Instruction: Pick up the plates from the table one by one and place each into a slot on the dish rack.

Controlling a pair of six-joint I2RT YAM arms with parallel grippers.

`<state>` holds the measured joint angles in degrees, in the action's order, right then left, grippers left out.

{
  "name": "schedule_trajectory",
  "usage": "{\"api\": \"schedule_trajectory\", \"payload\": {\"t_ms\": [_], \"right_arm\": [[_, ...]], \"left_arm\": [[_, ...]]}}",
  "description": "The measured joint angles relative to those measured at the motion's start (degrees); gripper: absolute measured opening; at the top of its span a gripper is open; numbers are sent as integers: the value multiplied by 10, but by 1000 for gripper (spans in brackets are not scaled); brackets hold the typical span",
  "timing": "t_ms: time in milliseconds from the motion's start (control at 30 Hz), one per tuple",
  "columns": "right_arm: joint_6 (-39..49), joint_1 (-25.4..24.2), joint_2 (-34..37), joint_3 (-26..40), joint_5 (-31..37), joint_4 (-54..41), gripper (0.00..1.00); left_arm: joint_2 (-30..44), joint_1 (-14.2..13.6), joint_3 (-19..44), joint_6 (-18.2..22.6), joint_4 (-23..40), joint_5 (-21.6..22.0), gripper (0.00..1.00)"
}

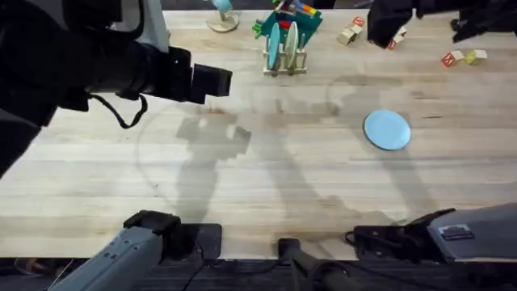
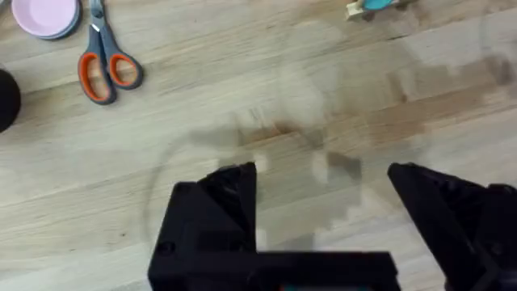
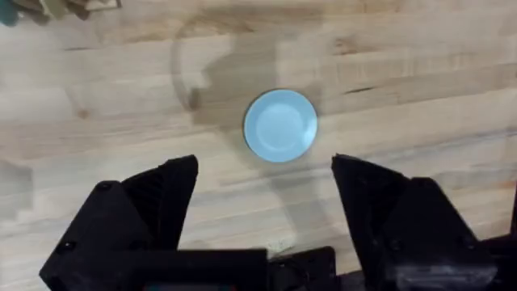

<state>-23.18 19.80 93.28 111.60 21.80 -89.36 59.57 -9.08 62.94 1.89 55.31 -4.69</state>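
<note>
A pale light blue plate [image 1: 387,129] lies flat on the table [image 1: 242,178], right of centre. The same plate [image 3: 280,125] lies below and ahead of my right gripper [image 3: 265,166], which hangs open high above it, nothing between its fingers. In the overhead view the right gripper [image 1: 386,28] is a dark shape at the far right. The dish rack [image 1: 284,63] stands at the far middle with a bright cyan plate [image 1: 274,44] upright in a slot beside a pale cream plate [image 1: 292,40]. My left gripper [image 2: 323,174] [image 1: 212,81] is open over bare wood, left of the rack.
A green block of colourful toys [image 1: 291,18] sits behind the rack. Small wooden blocks [image 1: 462,56] lie at the far right. Orange-handled scissors [image 2: 105,69] and a pink dish [image 2: 47,16] lie on the table in the left wrist view.
</note>
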Motion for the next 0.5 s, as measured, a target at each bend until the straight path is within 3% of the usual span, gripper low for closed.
{"api": "schedule_trajectory", "payload": {"t_ms": [300, 500], "right_arm": [[-2, -6, -98, -165, -3, 62, 994], [8, -49, -183, -240, -31, 69, 994]], "left_arm": [[0, 0, 0, 0, 0, -2, 993], [0, 0, 0, -1, 3, -19, 993]]}}
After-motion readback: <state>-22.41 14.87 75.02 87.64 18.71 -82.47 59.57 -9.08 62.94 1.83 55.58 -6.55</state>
